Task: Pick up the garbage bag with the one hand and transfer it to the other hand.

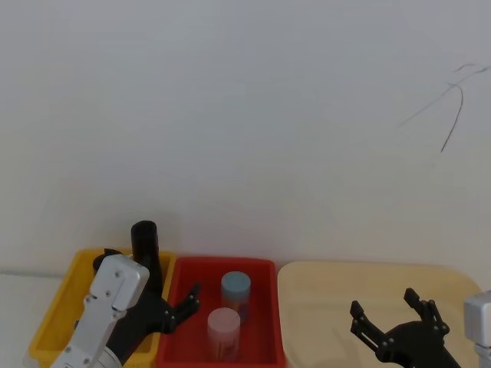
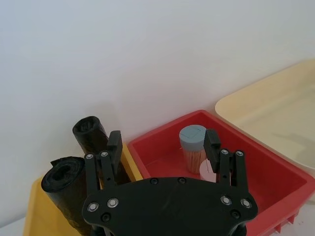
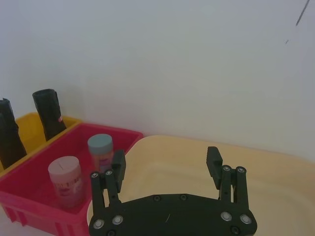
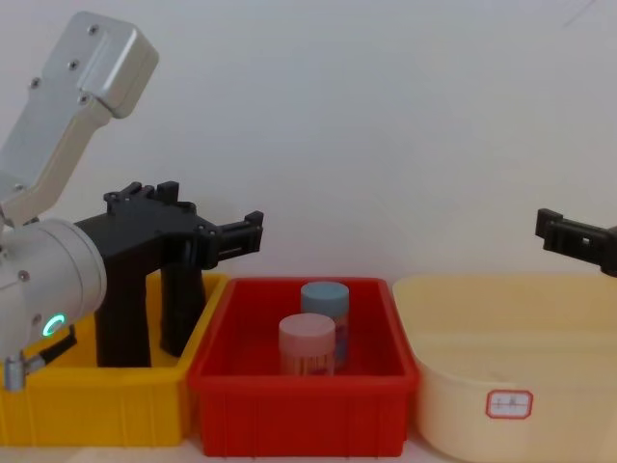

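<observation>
Red bin (image 4: 299, 386) (blue jar (image 4: 324, 299), pink jar (image 4: 307, 342) inside); cream tub (image 4: 453, 395) beside.

Left gripper (image 2: 163, 142): your matte black two-finger claw, silver screw heads dotting its palm plate (image 2: 167, 201)
Left wrist (image 4: 43, 280): fat silver cylinder behind the claw, green ring light (image 4: 53, 325) glowing
Left forearm (image 4: 82, 82): pale grey boxy link, small dark screws
Right gripper (image 3: 166, 158): the same black build, silver screws

Two black rolled garbage bags (image 2: 90, 135) stood upright side by side just left of the red bin (image 2: 268, 164), green-lit left gripper (image 2: 163, 142) held spread open over that bin's left edge, empty, right gripper (image 3: 166, 160) held spread open well right of it
</observation>
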`<state>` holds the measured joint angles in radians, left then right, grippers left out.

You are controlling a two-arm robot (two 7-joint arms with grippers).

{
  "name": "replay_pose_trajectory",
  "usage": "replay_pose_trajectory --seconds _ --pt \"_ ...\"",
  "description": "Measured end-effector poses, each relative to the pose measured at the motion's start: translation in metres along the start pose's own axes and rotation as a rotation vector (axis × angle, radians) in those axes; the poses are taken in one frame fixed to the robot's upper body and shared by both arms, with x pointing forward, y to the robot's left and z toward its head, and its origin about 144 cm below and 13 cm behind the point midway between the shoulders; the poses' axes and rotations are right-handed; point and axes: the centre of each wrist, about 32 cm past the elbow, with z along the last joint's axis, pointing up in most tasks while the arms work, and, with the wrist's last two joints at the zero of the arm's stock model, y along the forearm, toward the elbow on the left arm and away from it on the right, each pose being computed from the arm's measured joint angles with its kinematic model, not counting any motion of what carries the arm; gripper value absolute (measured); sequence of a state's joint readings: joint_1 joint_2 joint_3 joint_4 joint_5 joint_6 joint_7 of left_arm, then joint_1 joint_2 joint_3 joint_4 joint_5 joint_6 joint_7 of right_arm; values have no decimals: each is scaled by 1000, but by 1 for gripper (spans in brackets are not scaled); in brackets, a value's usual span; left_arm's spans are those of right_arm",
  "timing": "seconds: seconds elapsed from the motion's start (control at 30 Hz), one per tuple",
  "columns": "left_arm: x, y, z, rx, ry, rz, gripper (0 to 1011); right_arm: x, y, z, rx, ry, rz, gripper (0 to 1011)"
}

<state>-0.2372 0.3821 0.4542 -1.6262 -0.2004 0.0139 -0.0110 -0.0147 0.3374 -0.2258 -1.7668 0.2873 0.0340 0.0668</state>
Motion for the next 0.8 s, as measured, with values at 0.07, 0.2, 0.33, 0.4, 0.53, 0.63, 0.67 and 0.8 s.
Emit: replay_pose_trajectory --seconds 0.07,0.2,0.33,0.4,0.53,0.63,0.67,0.8 --pt "0 0 0 0 0 0 1002 0 0 0 0 0 0 1004" --pt "0 0 0 0 0 0 1002 0 0 0 0 0 0 1004" --pt "0 0 0 0 0 0 1002 0 0 0 0 0 0 1005" --pt "0 0 0 0 0 0 1002 0 0 0 0 0 0 1005" --pt "0 0 0 0 0 0 1002 0 0 0 0 0 0 1004" --pt "0 0 0 0 0 0 1001 0 0 0 0 0 0 1005" --pt "0 0 0 0 0 0 1002 0 0 0 0 0 0 1004" --pt "0 0 0 0 0 0 1001 0 0 0 0 0 0 1004"
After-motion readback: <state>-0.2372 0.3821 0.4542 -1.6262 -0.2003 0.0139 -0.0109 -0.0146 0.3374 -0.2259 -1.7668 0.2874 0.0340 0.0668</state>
